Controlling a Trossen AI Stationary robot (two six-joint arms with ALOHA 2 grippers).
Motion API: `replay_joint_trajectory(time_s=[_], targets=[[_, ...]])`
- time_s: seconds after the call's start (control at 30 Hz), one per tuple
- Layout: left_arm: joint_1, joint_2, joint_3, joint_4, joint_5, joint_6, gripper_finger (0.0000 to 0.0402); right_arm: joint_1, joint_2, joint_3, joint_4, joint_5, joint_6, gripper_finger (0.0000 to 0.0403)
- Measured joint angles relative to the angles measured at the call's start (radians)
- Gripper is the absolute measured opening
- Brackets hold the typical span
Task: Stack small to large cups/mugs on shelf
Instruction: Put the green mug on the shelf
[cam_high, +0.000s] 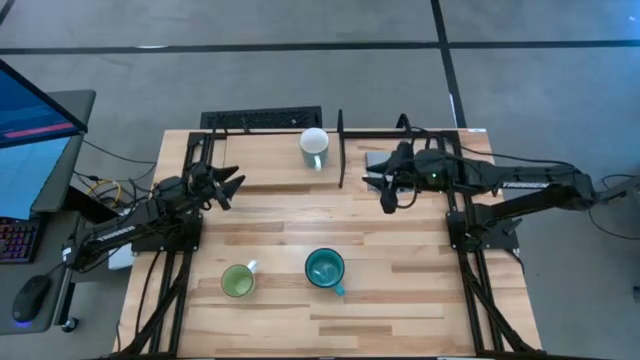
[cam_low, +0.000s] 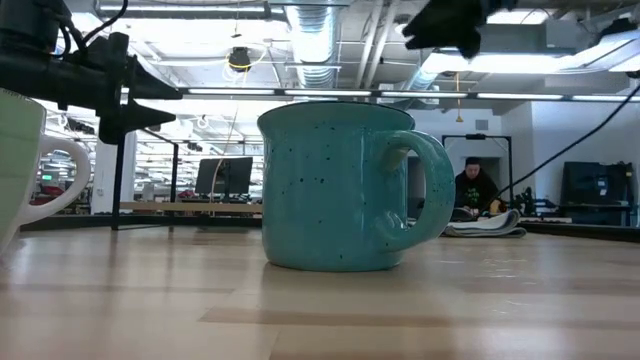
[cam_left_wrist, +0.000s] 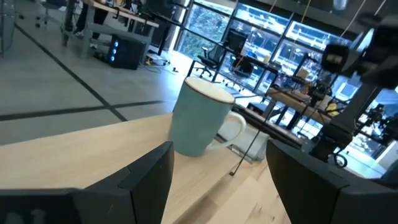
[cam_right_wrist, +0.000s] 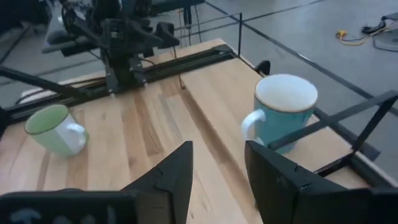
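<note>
The small blue-green mug with a white handle (cam_high: 313, 146) stands upright on its base on the light-wood shelf (cam_high: 270, 170) at the table's far side; it also shows in the left wrist view (cam_left_wrist: 199, 118) and the right wrist view (cam_right_wrist: 283, 115). The light green mug (cam_high: 237, 281) and the teal blue mug (cam_high: 325, 268) stand on the tabletop near the front; the teal one fills the low view (cam_low: 340, 185). My left gripper (cam_high: 236, 192) is open and empty, raised left of the white-handled mug. My right gripper (cam_high: 378, 192) is open and empty, raised right of it.
An upright black post (cam_high: 340, 150) of the shelf frame stands just right of the white-handled mug. A keyboard (cam_high: 262, 120) lies beyond the far edge. A monitor (cam_high: 30, 120) stands off the table's left. A person (cam_low: 475, 190) sits far back in the room.
</note>
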Motion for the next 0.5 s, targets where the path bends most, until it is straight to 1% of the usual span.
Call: replay_joint_trajectory(time_s=[0.17, 0.33, 0.5], targets=[[0.0, 0.0, 0.0, 0.087, -0.004, -0.003, 0.0247, 0.001, -0.001, -0.096, 0.112, 0.001, 0.008, 0.0166], [0.0, 0.0, 0.002, 0.174, 0.006, 0.003, 0.0247, 0.0, 0.038, -0.169, 0.154, 0.075, 0.01, 0.0166], [-0.001, 0.0, 0.046, 0.15, 0.069, 0.022, 0.0247, 0.002, 0.048, -0.278, 0.435, 0.077, 0.024, 0.0166]])
